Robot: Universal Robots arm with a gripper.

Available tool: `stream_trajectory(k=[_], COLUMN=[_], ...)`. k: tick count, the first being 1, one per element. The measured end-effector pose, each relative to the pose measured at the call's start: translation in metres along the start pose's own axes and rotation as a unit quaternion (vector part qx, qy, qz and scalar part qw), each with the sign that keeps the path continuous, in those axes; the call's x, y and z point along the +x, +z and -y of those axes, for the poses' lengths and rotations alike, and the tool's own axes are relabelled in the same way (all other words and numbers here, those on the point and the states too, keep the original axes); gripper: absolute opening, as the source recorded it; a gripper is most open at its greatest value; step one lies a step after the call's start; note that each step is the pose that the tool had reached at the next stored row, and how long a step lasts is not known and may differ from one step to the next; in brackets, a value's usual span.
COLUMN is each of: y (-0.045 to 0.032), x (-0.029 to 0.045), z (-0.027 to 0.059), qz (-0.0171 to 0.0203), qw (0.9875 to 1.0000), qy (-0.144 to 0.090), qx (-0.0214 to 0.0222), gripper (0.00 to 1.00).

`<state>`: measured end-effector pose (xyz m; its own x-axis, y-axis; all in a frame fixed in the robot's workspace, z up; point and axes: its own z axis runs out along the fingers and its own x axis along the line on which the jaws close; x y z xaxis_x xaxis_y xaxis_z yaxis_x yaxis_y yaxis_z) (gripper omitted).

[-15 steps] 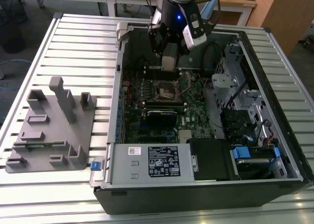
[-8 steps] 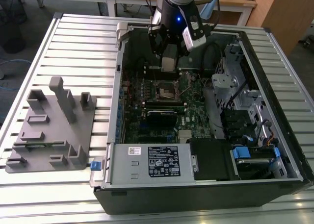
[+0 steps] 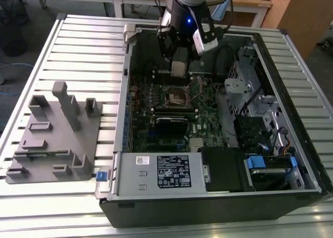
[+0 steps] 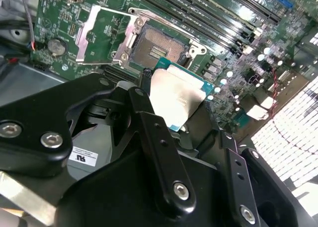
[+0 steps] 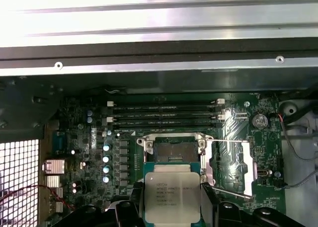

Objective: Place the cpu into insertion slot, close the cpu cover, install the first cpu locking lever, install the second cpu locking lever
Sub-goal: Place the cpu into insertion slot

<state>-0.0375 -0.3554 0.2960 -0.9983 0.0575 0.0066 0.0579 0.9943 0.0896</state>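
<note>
We see the gripper (image 4: 176, 102) clamped on one printed cpu (image 5: 172, 196) near one open slot (image 5: 175, 150), its one cover (image 5: 231, 167) swung aside.

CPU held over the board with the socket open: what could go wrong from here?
1. The gripper holds the cpu by its edges, seemingly not yet centred over the insertion slot. If it is lowered misaligned, it could land on the rim or damage the contacts.
2. The cpu cover lies folded open right beside the slot, so a finger might catch it on descent.
</note>
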Motion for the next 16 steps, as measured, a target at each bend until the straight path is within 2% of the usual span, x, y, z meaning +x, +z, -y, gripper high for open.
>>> stream_trajectory(k=[2, 9, 13, 16], y=[0.0004, 0.0006, 0.0008, 0.0009], x=[0.0000, 0.0000, 0.0000, 0.0000], z=[0.0001, 0.0000, 0.0001, 0.0001], qz=[0.0011, 0.0016, 0.0033, 0.0036], qw=[0.9999, 0.9999, 0.9993, 0.9992], qy=[0.013, 0.017, 0.037, 0.040], qx=[0.0000, 0.0000, 0.0003, 0.0004], gripper=[0.54, 0.54, 0.54, 0.54])
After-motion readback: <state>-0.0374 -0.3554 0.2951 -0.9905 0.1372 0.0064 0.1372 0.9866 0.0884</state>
